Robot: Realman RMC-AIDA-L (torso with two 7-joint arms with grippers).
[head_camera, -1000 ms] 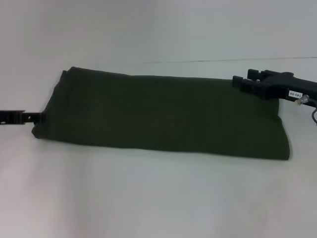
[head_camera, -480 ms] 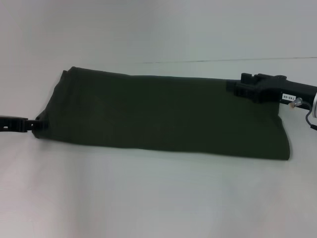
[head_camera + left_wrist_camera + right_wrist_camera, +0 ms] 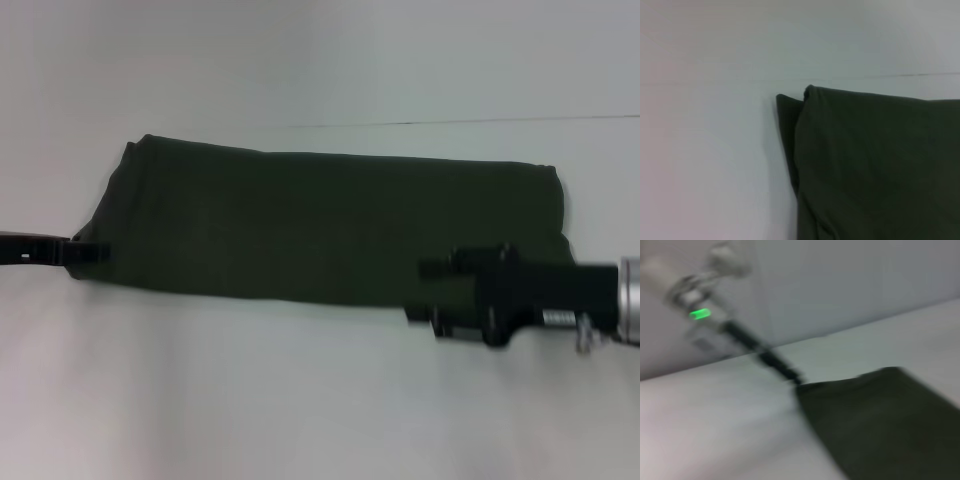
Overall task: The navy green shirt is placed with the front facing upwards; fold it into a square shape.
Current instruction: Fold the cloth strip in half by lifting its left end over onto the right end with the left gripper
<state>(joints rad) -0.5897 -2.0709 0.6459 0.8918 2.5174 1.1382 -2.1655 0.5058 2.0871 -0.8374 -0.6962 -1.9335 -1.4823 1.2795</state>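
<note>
On the bench [image 3: 300, 400] | navy green shirt [image 3: 330, 230]: soft, limp band; grip end corners | left pincer [image 3: 92, 251] at left end, right pincer [image 3: 425, 290] near right edge; grip of both unclear

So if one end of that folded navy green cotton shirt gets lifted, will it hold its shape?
Probably not. The folded navy green cotton shirt lies as a long soft band with rounded edges, so it would likely droop. The left wrist view shows loose stacked layers at one end; those could slide apart. It looks light and unlikely to roll.
</note>
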